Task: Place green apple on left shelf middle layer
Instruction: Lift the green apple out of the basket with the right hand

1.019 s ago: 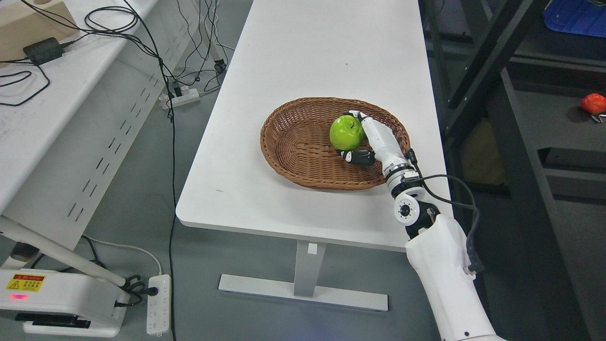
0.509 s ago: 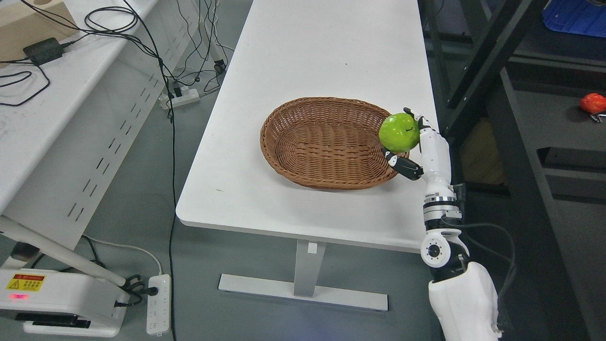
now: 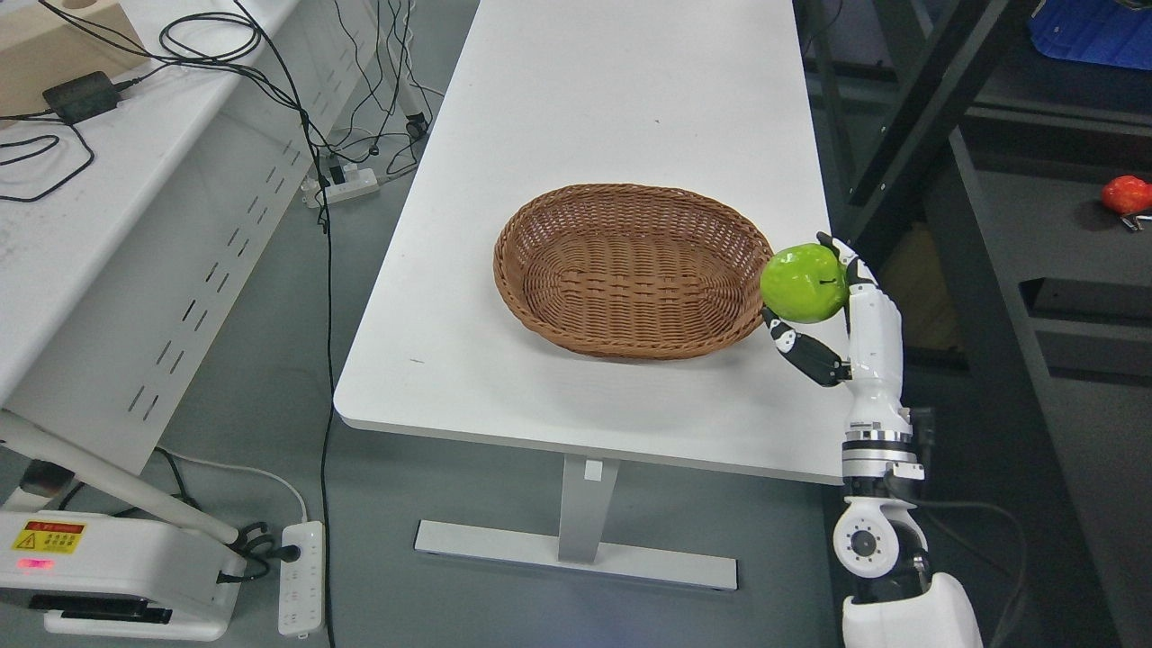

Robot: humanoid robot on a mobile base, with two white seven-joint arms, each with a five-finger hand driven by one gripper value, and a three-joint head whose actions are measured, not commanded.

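My right hand is shut on the green apple, holding it in the air just past the right rim of the wicker basket, above the table's right edge. The hand's white palm stands upright behind the apple and a dark thumb curls under it. The brown oval basket holds nothing and sits on the white table. A dark metal shelf stands to the right of the table. The left arm does not show.
A red fruit lies on the dark shelf surface at far right. A white desk with black cables and a power brick stands at left. Power strips and a white machine base sit on the floor at lower left.
My right hand lifted the apple out of the basket and carried it right and toward me, past the basket's rim. The arm has drawn back toward the lower right.
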